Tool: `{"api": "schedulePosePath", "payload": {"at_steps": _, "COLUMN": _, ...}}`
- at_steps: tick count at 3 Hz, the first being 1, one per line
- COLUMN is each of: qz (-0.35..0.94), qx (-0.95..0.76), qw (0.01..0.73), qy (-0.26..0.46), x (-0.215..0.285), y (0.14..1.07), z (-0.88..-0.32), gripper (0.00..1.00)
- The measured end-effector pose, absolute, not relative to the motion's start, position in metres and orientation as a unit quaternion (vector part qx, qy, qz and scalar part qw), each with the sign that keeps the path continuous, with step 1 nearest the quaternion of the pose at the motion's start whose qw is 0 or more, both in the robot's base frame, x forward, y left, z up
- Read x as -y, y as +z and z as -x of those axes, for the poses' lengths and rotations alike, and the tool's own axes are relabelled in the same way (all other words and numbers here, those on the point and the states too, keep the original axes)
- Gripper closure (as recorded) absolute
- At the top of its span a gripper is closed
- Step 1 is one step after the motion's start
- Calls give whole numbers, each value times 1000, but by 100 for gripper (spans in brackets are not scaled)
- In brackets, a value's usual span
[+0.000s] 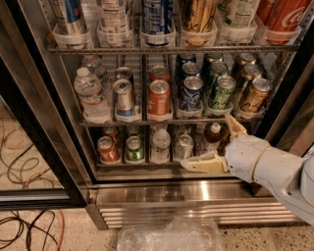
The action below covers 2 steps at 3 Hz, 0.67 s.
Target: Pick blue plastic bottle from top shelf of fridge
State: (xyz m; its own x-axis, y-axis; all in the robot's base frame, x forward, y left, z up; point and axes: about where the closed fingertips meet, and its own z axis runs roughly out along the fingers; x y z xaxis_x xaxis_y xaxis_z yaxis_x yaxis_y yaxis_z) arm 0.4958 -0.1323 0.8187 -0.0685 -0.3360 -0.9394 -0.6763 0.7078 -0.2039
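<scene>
**Ana:** Where is the blue plastic bottle [114, 17]?

**Ben:** Up at about eleven o'clock in the view. It stands upright in a clear cup holder [114, 38] on the top shelf [196, 49] of the fridge [196, 193]. Only its lower part shows, since the top edge of the view cuts it off. At its nine o'clock stands a bottle with a dark blue-and-red label [68, 14], and at its three o'clock a blue-and-white patterned bottle [158, 14].

**Ana:** And the gripper [206, 141]?

**Ben:** Down at four o'clock, well apart from the bottle, in front of the bottom rack. Its two cream fingers [203, 164] are spread wide — one points toward nine o'clock along the rack's front, the other toward twelve. That upper tip is near a bronze can [255, 95] on the middle rack. Nothing is held between them.

**Ana:** What else is around?

**Ben:** A water bottle [91, 93] stands at the nine o'clock end of the middle rack, with a red can [159, 98] near its centre. On the floor there is crumpled clear plastic [169, 235] at six o'clock and cables [29, 225] at about eight.
</scene>
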Motion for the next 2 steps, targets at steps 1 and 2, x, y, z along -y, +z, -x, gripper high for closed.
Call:
{"api": "schedulePosePath", "payload": {"at_steps": 1, "qz": 355, "qx": -713, "qw": 586, "qy": 146, "x": 130, "y": 822, "z": -495, "gripper": 0}}
{"api": "schedulePosePath", "payload": {"at_steps": 2, "qz": 341, "qx": -679, "qw": 623, "qy": 185, "x": 112, "y": 838, "z": -497, "gripper": 0}}
